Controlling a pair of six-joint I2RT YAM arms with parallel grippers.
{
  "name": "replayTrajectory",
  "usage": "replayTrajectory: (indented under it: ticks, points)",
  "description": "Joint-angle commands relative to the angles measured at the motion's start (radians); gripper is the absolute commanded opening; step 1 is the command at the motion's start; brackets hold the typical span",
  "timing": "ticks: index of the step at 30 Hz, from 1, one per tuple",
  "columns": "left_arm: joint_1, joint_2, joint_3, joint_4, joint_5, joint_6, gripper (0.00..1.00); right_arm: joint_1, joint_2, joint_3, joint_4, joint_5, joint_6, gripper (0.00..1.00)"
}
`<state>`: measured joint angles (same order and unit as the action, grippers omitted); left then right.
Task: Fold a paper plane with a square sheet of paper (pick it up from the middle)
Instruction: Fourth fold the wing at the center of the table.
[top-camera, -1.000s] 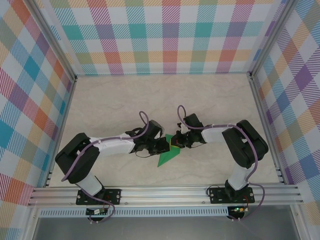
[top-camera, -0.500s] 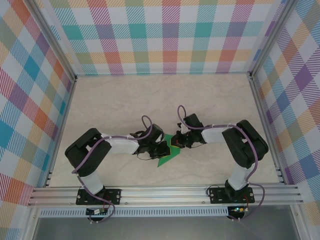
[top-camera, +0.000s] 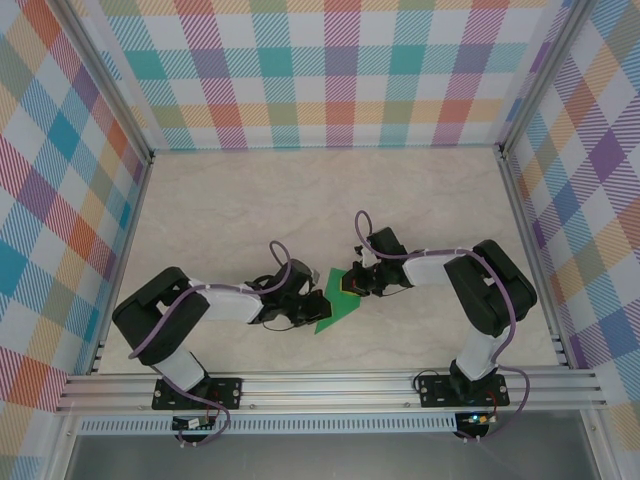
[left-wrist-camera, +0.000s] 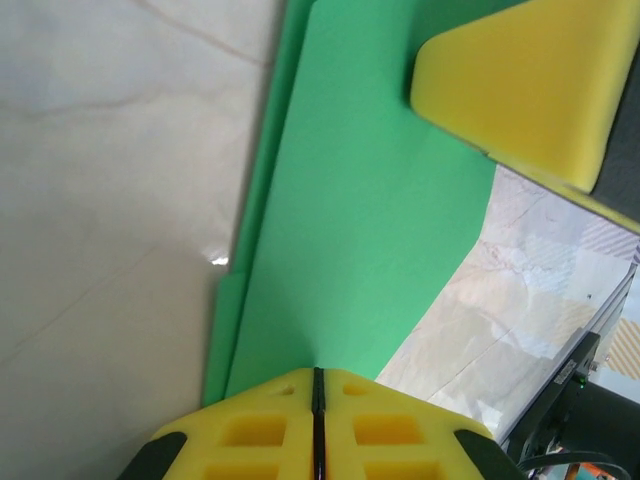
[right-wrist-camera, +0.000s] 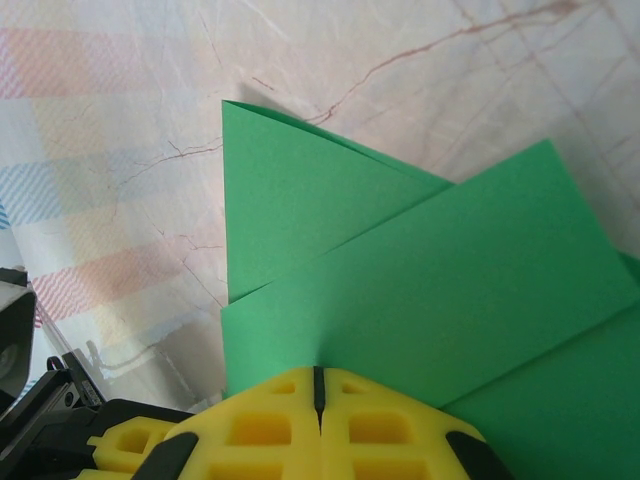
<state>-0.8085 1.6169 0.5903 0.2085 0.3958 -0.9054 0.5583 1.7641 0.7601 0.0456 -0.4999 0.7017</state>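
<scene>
Moved since a second ago: left arm drawn back toward the near-left, so more of the green paper lies uncovered; right arm unchanged. Item 1, left pincer (top-camera: 304, 307): low over the desk (top-camera: 230, 200), left of centre, jaws pressed together with no gap. In the left wrist view the face of the paper runs into their seam. Item 2, green paper (top-camera: 337, 302): a folded, pointed shape of several overlapping layers, plain and unmarked. It sits between the two pincers at the near-middle of the desk; whether it lies flat or is raised, cannot tell. Item 3, right pincer (top-camera: 351, 284): at the paper's far corner, jaws likewise closed tight, tips on the paper's face. Its yellow fingertips (right-wrist-camera: 260, 430) meet over the green in the right wrist view.
</scene>
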Motion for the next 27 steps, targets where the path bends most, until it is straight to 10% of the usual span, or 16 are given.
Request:
replayTrajectory:
  ticks: [1, 18, 27]
  points:
    - [0.012, -0.015, -0.061, -0.206, -0.010, -0.010, 0.09, 0.008, 0.057, -0.039, -0.119, 0.129, -0.018, 0.02]
    - [0.013, -0.242, 0.023, -0.325, -0.003, 0.007, 0.12, 0.008, 0.055, -0.024, -0.134, 0.132, -0.015, 0.03]
    - [0.018, -0.048, 0.208, -0.264, -0.014, 0.030, 0.12, 0.008, 0.057, -0.032, -0.114, 0.128, 0.001, 0.03]
